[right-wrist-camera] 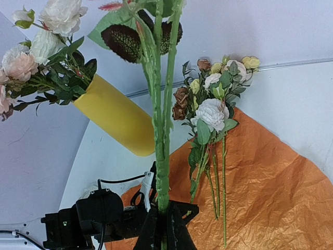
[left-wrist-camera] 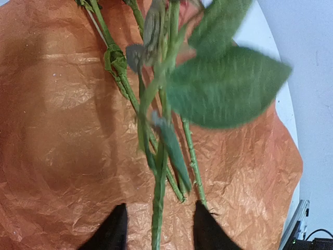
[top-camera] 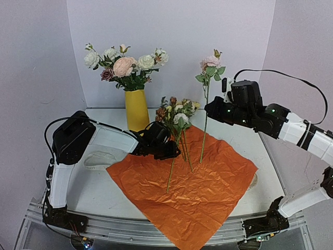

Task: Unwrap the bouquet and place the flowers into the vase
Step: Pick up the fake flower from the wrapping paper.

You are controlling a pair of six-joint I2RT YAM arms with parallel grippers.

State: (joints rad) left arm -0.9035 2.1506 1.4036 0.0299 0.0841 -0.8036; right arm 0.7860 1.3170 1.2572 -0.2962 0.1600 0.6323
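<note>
Left gripper point(left-wrist-camera: 159, 232) stood partly parted, its two dark fingertips on either side of the green stems of the flowers point(top-camera: 177, 117). A gap showed on both sides of the stems, so no clamping was evident. Right gripper point(right-wrist-camera: 164, 225) was closed on the middle of a tall stem point(top-camera: 203, 138), holding it upright, well above the table, to the right of the loose bunch.

In the left wrist view a large blurred leaf covered the upper stems, and the blooms were cut off at the top edge. In the right wrist view the tall stem's head was cut off. A pale object point(top-camera: 99, 159) beside the left arm was too indistinct to identify.

The loose flowers lay on the opened wrapping paper point(top-camera: 208, 192), a crinkled orange sheet lying spread flat. The vase point(top-camera: 136, 112) stood behind the sheet's far left corner, with a white and pink rose bunch point(top-camera: 125, 65) in it. The white table point(top-camera: 93, 190) was enclosed by plain pale walls point(top-camera: 171, 31).
</note>
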